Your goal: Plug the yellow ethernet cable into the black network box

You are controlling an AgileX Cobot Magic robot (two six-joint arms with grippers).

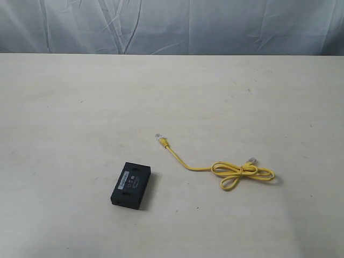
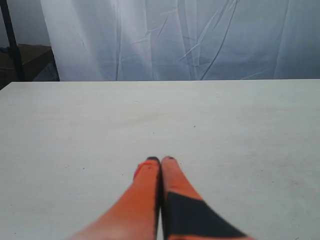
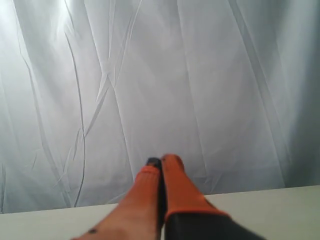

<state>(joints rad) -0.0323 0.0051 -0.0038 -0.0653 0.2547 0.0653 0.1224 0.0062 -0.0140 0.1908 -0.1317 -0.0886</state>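
The black network box [image 1: 131,185] lies flat on the table in the exterior view, left of centre and near the front, with a white label on top. To its right lies the yellow ethernet cable [image 1: 231,171]: one clear plug [image 1: 160,138] points toward the back left, and the rest is tied in a looped bow [image 1: 243,174]. Neither arm shows in the exterior view. My left gripper [image 2: 161,160] is shut with nothing in it, over bare table. My right gripper [image 3: 162,161] is also shut and empty, pointing at the curtain. Neither wrist view shows the box or the cable.
The pale table [image 1: 80,107] runs back to a white curtain [image 1: 172,24] along its far edge. In the left wrist view a dark stand [image 2: 11,40] rises at the table's far corner.
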